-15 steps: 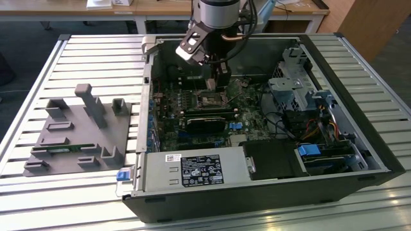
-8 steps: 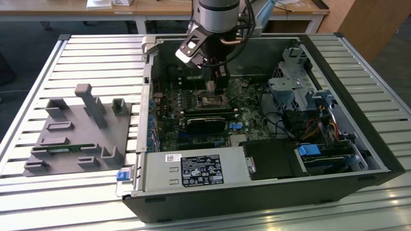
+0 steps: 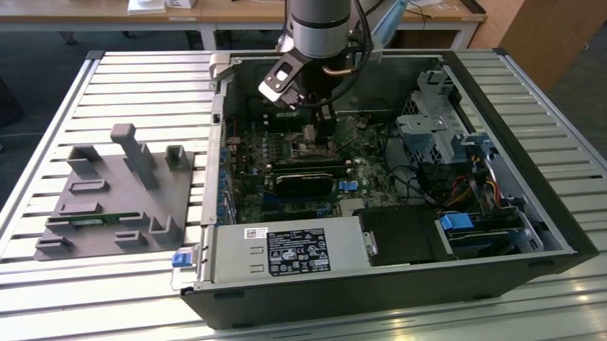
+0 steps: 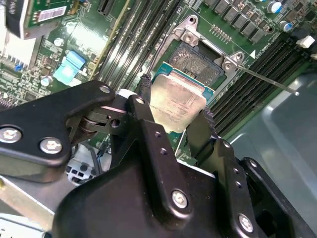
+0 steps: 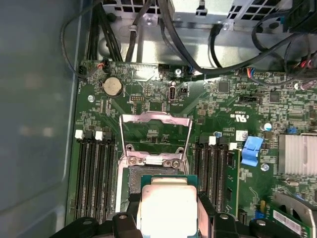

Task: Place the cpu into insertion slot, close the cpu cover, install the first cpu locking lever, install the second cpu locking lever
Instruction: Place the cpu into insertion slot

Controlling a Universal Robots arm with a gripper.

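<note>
You have the gripper (image 4: 176,100) fingers pinched on the cpu (image 4: 179,105) at two opposite edges, holding it tilted right over the insertion slot (image 4: 199,60). Can't tell if it's touching. The cpu cover (image 5: 155,117) is flipped open beyond the slot, on the green mobo (image 5: 223,104) inside the pc case (image 3: 379,295).

Bright even light, glare on cpu (image 5: 168,207)

Between my black fingers (image 4: 205,129): chip (image 4: 178,101), silver top, green edge. Beyond my jaws: green board (image 5: 148,106), silver cover (image 5: 156,117), black memory strips (image 5: 94,168), blue clip (image 5: 252,148), grey case wall (image 5: 34,124).
</note>
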